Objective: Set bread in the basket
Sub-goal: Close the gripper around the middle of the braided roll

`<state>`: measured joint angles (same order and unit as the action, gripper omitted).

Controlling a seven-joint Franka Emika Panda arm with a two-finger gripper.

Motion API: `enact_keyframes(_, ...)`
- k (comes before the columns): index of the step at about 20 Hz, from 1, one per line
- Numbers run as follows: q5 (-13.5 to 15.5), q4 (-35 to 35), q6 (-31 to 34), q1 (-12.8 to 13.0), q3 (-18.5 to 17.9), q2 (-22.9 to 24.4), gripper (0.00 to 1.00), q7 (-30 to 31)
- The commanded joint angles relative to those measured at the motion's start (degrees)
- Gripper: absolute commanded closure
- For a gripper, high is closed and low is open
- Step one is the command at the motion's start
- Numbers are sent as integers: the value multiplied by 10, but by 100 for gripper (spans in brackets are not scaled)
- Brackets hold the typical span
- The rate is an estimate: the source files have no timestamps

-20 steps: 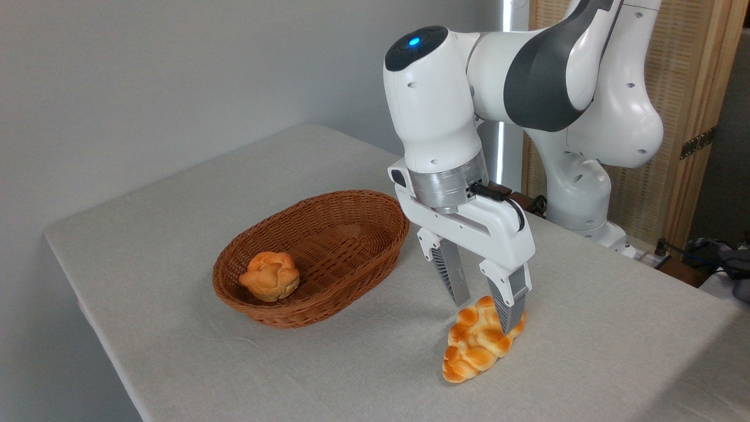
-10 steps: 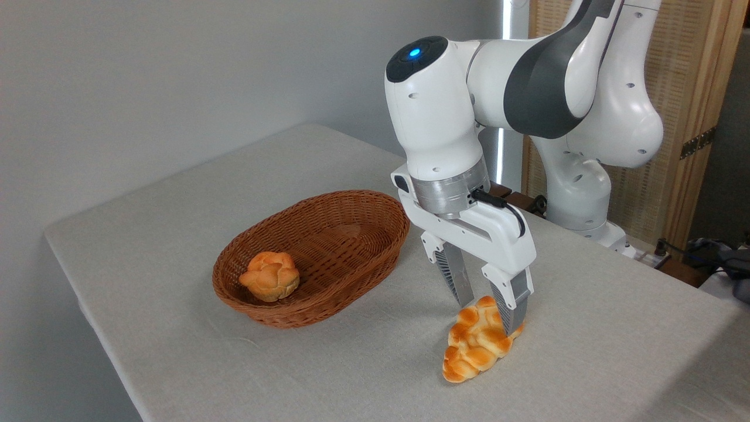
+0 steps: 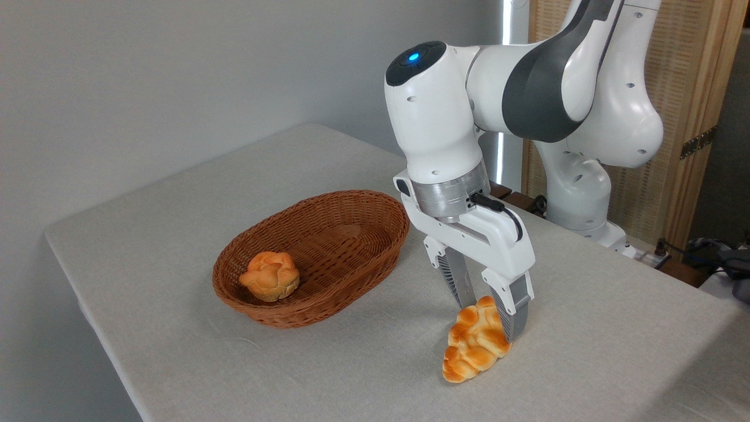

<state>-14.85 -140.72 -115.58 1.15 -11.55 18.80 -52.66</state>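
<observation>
The braided bread [image 3: 474, 343] lay on the desk [image 3: 176, 328], to the right of the basket [image 3: 313, 258] and apart from it, its near end pointing toward the camera. The claw [image 3: 489, 319] stood over the far end of the loaf, its two fingers [image 3: 511, 308] reaching down on either side of that end and standing open. The fingers were not yet closed on the loaf, and the bread rested on the cloth along most of its length.

The basket sat left of the claw, its right rim near the white body of the hand but not touching it. A small round bun [image 3: 270, 275] lay inside the basket at its near left end, leaving the far and right part of the woven floor bare. Nothing stood on the cloth between the loaf and the basket.

Behind the desk, the arm's [image 3: 527, 76] thick white and grey joints rose toward the upper right. A wooden screen [image 3: 691, 117] stood behind it, and dark cables [image 3: 715, 255] lay at the right edge.
</observation>
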Motion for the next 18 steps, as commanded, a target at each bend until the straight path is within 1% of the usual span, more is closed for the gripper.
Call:
enact_keyframes(1, -9, -8, -15, 7, -9, 5, 2, -8)
enact_keyframes(3, -7, -7, -18, 7, -8, 5, 14, -9)
enact_keyframes(4, -4, -7, -18, 8, -8, 5, 22, -9)
enact_keyframes(5, -4, -7, -18, 9, -8, 5, 27, -9)
enact_keyframes(6, -3, -7, -18, 9, -9, 5, 34, -9)
enact_keyframes(7, -1, -7, -18, 9, -8, 5, 44, -9)
enact_keyframes(8, 8, -7, -18, 10, -8, 6, 54, -9)
enact_keyframes(9, 18, -7, -18, 10, -8, 6, 58, -9)
enact_keyframes(10, 21, -7, -18, 10, -8, 6, 62, -9)
enact_keyframes(18, 21, -7, -18, 11, -8, 6, 62, -10)
